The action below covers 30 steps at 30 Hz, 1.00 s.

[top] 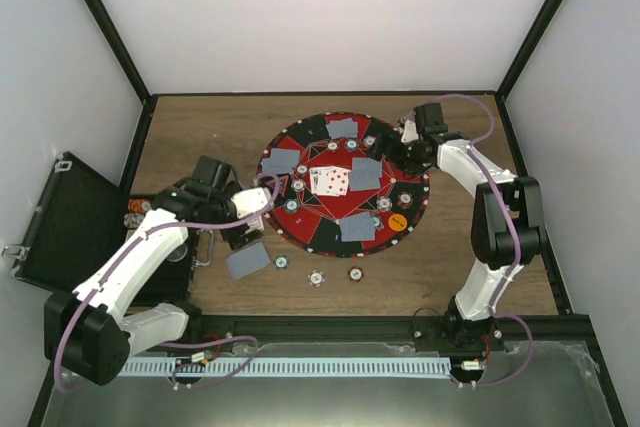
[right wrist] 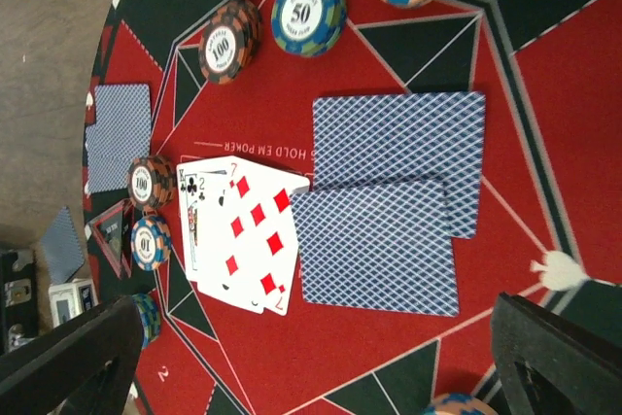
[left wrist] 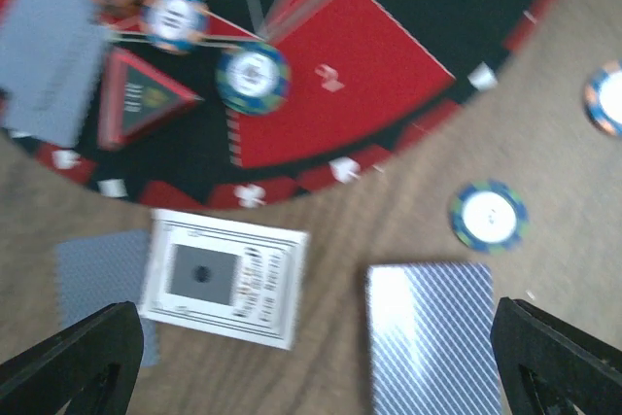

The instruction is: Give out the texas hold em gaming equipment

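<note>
The round red-and-black poker mat (top: 300, 229) lies mid-table with grey-blue-backed cards (top: 366, 173), face-up cards (top: 328, 180) and poker chips (top: 402, 198) on it. An orange marker disc (top: 398, 220) sits near its right rim. My left gripper (top: 243, 234) hovers open over the mat's near-left edge. Below it, the left wrist view shows a card deck (left wrist: 432, 337), a white printed card (left wrist: 225, 277) box and a chip (left wrist: 488, 215) on the wood. My right gripper (top: 392, 157) stands open and empty over the mat; under it lie two face-down cards (right wrist: 389, 211) and fanned face-up cards (right wrist: 238, 230).
A black case (top: 60, 222) lies open off the table's left edge. The deck (top: 248, 260) and three loose chips (top: 316, 278) lie on the wood in front of the mat. Chip stacks (right wrist: 307, 13) stand on the mat beyond the right gripper.
</note>
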{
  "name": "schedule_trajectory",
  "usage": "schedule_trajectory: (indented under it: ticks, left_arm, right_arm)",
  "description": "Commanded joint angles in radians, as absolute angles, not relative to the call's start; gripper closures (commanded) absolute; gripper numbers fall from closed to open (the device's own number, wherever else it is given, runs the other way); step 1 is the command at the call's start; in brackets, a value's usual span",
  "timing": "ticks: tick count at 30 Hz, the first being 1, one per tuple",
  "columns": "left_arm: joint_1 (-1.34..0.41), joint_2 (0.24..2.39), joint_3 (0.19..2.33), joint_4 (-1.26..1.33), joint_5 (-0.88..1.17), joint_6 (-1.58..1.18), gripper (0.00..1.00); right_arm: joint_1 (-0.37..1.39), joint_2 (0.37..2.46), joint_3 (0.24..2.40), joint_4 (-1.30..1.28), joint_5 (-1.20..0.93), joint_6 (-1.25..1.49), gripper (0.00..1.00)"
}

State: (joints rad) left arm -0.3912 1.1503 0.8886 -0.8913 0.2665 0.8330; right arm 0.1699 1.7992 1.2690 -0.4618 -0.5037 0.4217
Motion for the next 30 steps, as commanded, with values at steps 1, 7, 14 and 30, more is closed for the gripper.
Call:
schedule_trajectory:
  ticks: [1,7,14,30]
  left_arm:
    - [-0.356,1.119,0.912,-0.653,0.206,0.581,0.0]
    - [-0.237,1.138,0.828,-0.276,0.165,0.321,0.0]
    - [-0.097,1.177,0.589,0.277,0.013,0.075,0.0]
    - [-0.063,1.485,0.348,0.981,-0.071,0.112,0.0]
  right_arm:
    - [0.182,1.685,1.259,-0.514,-0.328,0.397,0.0]
    - [0.184,1.461,1.075,-0.381,0.008,0.439,0.0]
    - [0.183,1.08,0.577,0.154,0.384,0.299,0.0]
    - [0.124,1.288,0.318,0.858,0.468,0.149,0.0]
